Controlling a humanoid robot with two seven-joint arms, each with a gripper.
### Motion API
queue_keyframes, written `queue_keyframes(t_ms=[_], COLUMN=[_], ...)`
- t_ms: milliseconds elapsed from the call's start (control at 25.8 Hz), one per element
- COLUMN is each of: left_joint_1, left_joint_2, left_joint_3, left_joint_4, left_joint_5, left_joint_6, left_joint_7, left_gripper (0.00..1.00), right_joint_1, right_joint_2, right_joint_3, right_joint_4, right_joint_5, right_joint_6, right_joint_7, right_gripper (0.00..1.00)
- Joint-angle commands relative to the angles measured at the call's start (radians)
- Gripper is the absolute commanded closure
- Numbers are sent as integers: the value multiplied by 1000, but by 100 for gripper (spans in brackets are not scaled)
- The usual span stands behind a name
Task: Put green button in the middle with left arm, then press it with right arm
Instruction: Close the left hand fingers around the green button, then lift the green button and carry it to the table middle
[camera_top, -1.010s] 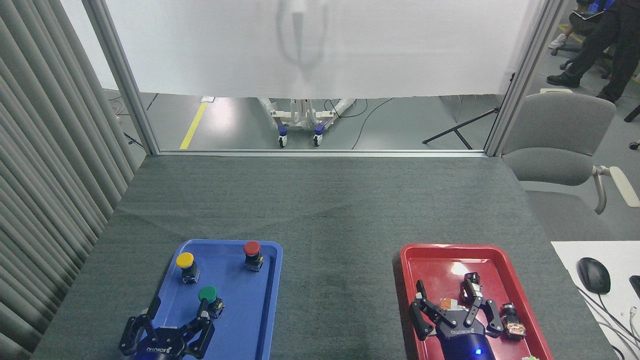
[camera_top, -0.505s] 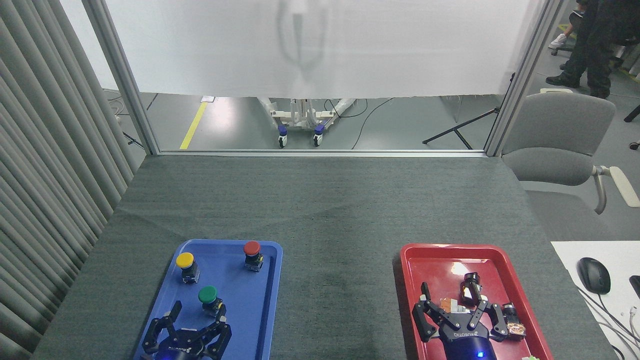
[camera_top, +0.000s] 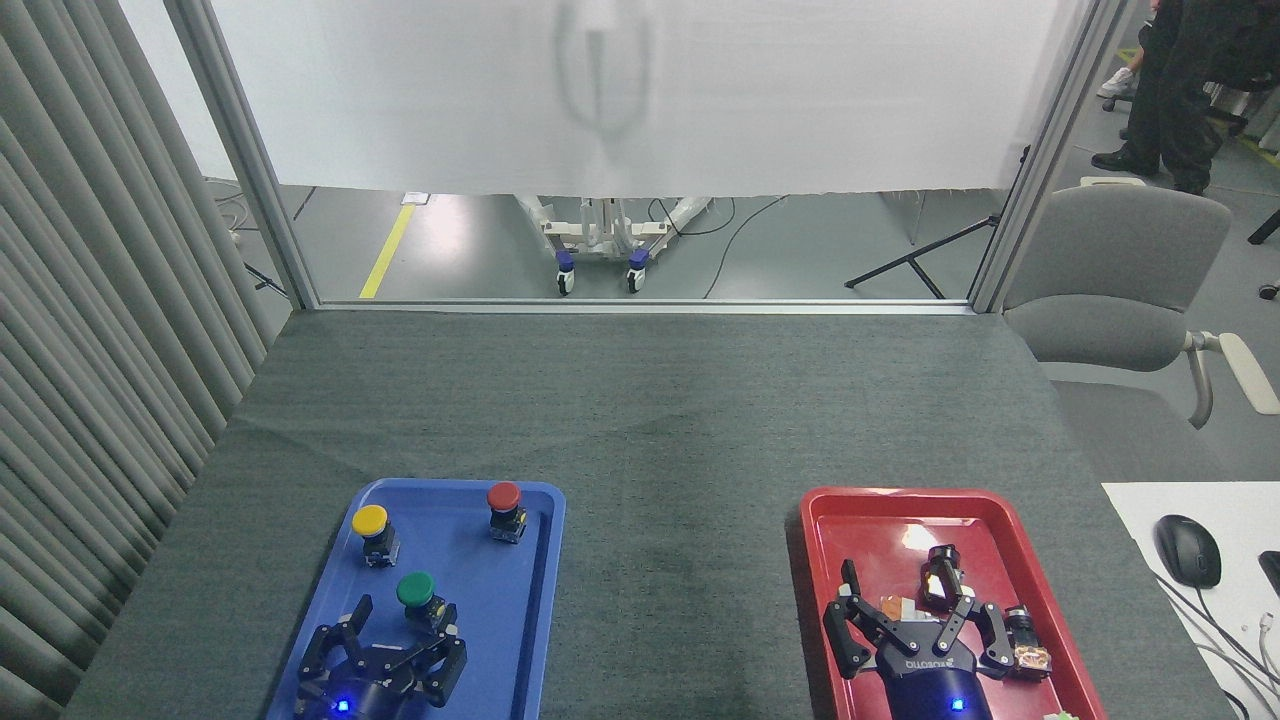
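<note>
Curtain: grey pleats down the left edge, nowhere near the action, no worries there.
Blue tray (camera_top: 540, 560): holds all three buttons, and its raised rim could snag the base if the lift out is too low.
Yellow button (camera_top: 370, 522): back left of the tray, well apart from the target, probably safe.
Left hand (camera_top: 398, 625): fingers spread wide, gripping nothing, sitting low at the near end of the tray with the target just past its tips.
Green button (camera_top: 415, 590): standing upright in the near part of the tray, roughly between the finger lines but off toward the right finger. If the hand shuts from here I'd guess that finger hits first and shoves or tips it. A pinch on the domed cap rather than the block base could slip too.
Red button (camera_top: 503, 497): back right of the tray; a sloppy sweep toward the centre might clip it.
Middle of the bench (camera_top: 680, 540): bare grey cloth between the trays; set down tilted, the button may topple.
Red tray (camera_top: 820, 530): small parts lying in it, close around the other hand.
Right hand (camera_top: 915, 610): also spread open and empty, over the red tray; it could catch those parts when it swings out to press.
</note>
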Motion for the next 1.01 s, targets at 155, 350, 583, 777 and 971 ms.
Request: queue_keyframes(t_ms=[155, 350, 583, 777, 971], left_joint_1=[-27, -16, -7, -22, -154], left_joint_2=[3, 8, 15, -15, -146], left_joint_3=[-3, -6, -4, -62, -207], left_joint_4=[45, 37, -38, -188, -47], left_joint_5=[0, -5, -17, -19, -52], left_joint_6=[1, -13, -154, -197, -181], left_joint_7=[-13, -27, -18, -17, -18], left_gripper=[37, 77, 100, 100, 100], right_joint_1=[0, 0, -25, -26, -25], right_joint_2=[23, 17, 15, 15, 1], right_joint_3=[4, 4, 4, 4, 3], right_joint_4=[-3, -1, -3, -3, -1], right_joint_5=[2, 2, 3, 9, 9], right_joint_6=[-2, -5, -12, -6, 0], right_joint_7=[-1, -3, -3, -3, -3], right_gripper=[0, 0, 0, 0, 0])
